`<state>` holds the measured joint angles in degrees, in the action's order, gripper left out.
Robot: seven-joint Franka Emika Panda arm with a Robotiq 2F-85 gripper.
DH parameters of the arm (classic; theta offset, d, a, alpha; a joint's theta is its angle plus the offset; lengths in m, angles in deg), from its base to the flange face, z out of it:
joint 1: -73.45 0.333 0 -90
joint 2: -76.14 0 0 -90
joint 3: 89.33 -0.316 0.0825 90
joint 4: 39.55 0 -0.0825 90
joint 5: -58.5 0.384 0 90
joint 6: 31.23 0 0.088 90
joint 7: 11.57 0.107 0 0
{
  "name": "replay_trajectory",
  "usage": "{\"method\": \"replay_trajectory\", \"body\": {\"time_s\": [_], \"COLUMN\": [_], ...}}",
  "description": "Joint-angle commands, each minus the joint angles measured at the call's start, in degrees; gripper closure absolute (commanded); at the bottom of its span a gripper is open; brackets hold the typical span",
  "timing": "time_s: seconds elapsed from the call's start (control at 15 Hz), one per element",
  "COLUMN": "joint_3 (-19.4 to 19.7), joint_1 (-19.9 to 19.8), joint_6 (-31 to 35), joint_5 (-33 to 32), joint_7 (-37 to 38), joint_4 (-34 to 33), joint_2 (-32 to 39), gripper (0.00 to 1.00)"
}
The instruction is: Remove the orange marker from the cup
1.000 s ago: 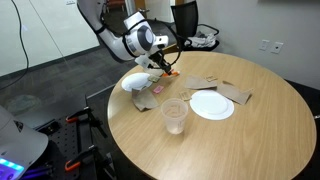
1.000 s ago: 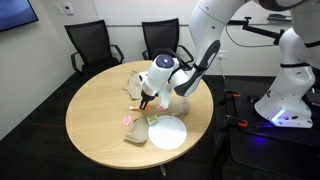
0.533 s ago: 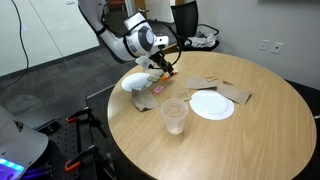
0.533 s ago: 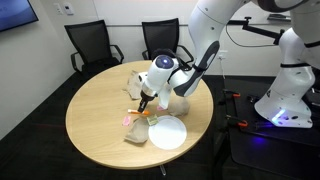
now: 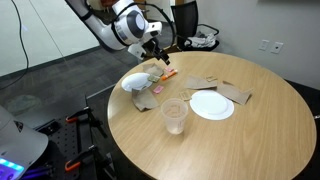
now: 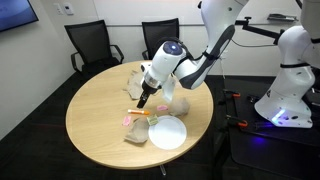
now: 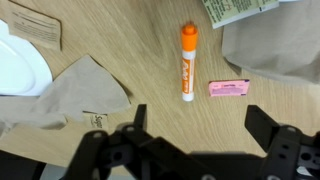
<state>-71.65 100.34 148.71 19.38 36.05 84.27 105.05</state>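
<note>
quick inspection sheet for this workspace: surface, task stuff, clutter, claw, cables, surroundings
surface: round wooden table, no spills seen
job's things: orange marker lies flat on the table, outside the cup; cup stands upright, apart from the marker
clutter: white plate, brown napkins, pink scrap beside the marker
grippers: claw open and empty, above the marker
cables: thin dark cable down the wall, none seen on the table
surroundings: black chairs behind the table, this robot's white base to the side
</note>
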Motion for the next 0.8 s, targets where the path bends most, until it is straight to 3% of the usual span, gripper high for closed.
{"method": "replay_trajectory", "body": {"time_s": [0.0,0.27,0.73], "joint_3": [-0.55,3.81,1.97], "joint_1": [0.63,5.21,4.9], "joint_6": [-2.03,-6.53,-14.2], "joint_5": [-0.5,-2.25,-0.26], "joint_7": [0.12,3.12,1.35], "joint_4": [9.14,13.64,18.21], "joint_2": [-10.41,-18.34,-27.35], "gripper": [0.0,0.0,0.0]}}
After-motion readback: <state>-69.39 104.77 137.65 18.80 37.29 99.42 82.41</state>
